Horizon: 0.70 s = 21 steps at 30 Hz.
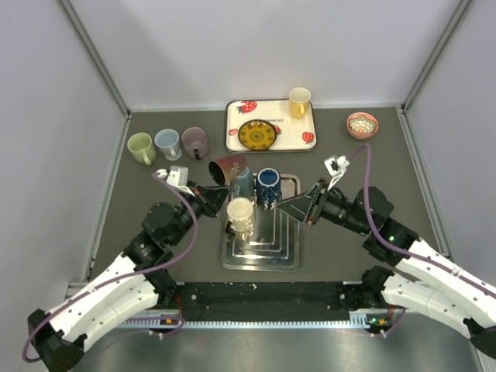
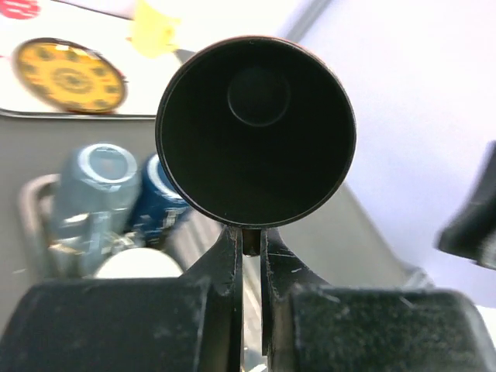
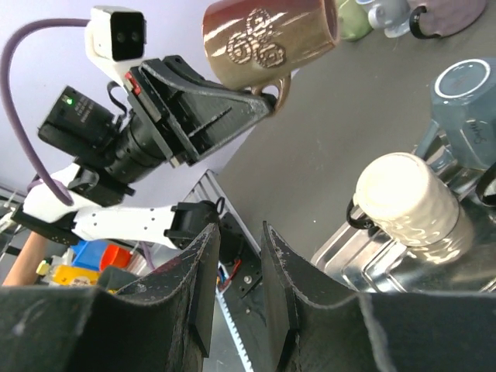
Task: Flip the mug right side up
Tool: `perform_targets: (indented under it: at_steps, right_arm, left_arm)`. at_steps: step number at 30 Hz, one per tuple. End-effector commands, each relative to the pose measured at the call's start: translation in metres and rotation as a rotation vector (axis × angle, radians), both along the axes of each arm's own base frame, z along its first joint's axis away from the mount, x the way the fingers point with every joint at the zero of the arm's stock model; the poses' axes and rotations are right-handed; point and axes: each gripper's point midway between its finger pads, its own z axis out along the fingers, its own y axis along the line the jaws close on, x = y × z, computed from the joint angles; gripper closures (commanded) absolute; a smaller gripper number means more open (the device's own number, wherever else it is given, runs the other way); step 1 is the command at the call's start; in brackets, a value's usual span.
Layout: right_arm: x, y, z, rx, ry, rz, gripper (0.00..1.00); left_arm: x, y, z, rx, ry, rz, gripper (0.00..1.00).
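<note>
Right wrist view: brown mug, likely slick, breakable ceramic, hangs sideways, left end effector clamped on its handle; right end effector slightly parted, empty.

Glossy glazed brown mug; shiny ribbed metal tray; matt dark table; scuffed matt black jaws

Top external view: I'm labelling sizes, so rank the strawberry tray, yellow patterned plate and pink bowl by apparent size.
1. strawberry tray
2. yellow patterned plate
3. pink bowl
All sit similarly far back, so nearness hardly matters.
</note>
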Motion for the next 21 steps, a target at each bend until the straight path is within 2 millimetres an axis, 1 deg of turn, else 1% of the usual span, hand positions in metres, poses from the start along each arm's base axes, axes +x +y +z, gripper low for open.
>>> perform_targets:
  at_steps: [1,2,3,4,5,6,7,8,9,10,11,12,13,15,16,18,19,20,21]
  right_arm:
    - [0.0,-0.012,-0.005,-0.053,-0.037,-0.046,0.72]
    - [0.001,-0.015,-0.01,-0.078,-0.034,-0.058,0.72]
    - [0.001,-0.017,-0.011,-0.084,-0.038,-0.065,0.72]
    - [0.001,-0.018,-0.013,-0.095,-0.039,-0.067,0.73]
    - [0.002,-0.02,-0.017,-0.111,-0.038,-0.076,0.73]
    - [0.003,-0.021,-0.018,-0.118,-0.037,-0.08,0.73]
    - [0.002,-0.022,-0.019,-0.121,-0.039,-0.08,0.73]
    - [0.002,-0.023,-0.022,-0.132,-0.039,-0.085,0.73]
    - [0.002,-0.024,-0.023,-0.135,-0.041,-0.085,0.73]
    - [0.002,-0.026,-0.022,-0.134,-0.05,-0.094,0.73]
    - [0.002,-0.028,-0.022,-0.137,-0.052,-0.097,0.73]
    - [0.002,-0.029,-0.021,-0.138,-0.055,-0.101,0.73]
    - [0.001,-0.031,-0.02,-0.138,-0.067,-0.106,0.73]
    - [0.001,-0.033,-0.02,-0.144,-0.073,-0.11,0.73]
    - [0.001,-0.035,-0.02,-0.148,-0.081,-0.114,0.73]
    - [0.001,-0.037,-0.019,-0.149,-0.091,-0.117,0.73]
    - [0.001,-0.037,-0.019,-0.152,-0.096,-0.12,0.73]
    - [0.001,-0.038,-0.019,-0.156,-0.097,-0.121,0.73]
    - [0.001,-0.038,-0.021,-0.162,-0.097,-0.121,0.73]
  left_arm:
    - [0.02,0.047,0.015,0.18,-0.014,0.233,1.0]
    - [0.025,0.057,0.013,0.222,-0.009,0.274,1.0]
    - [0.027,0.064,-0.004,0.297,0.047,0.296,1.0]
    - [0.029,0.07,0.003,0.311,0.052,0.327,1.0]
    - [0.033,0.082,0.0,0.356,0.064,0.381,1.0]
    - [0.037,0.087,-0.008,0.399,0.093,0.402,1.0]
    - [0.037,0.094,-0.011,0.438,0.123,0.422,1.0]
    - [0.041,0.107,-0.015,0.465,0.159,0.472,1.0]
    - [0.046,0.109,-0.024,0.499,0.202,0.47,1.0]
    - [0.051,0.126,-0.027,0.516,0.249,0.508,1.0]
    - [0.053,0.126,-0.03,0.512,0.276,0.479,1.0]
    - [0.058,0.131,-0.037,0.517,0.31,0.483,1.0]
    - [0.064,0.147,-0.038,0.505,0.337,0.528,1.0]
    - [0.07,0.154,-0.046,0.508,0.372,0.529,1.0]
    - [0.074,0.163,-0.048,0.517,0.388,0.554,1.0]
    - [0.082,0.171,-0.058,0.549,0.433,0.576,1.0]
    - [0.085,0.181,-0.061,0.553,0.454,0.602,1.0]
    - [0.09,0.186,-0.069,0.559,0.485,0.608,1.0]
    - [0.093,0.189,-0.07,0.552,0.499,0.606,1.0]
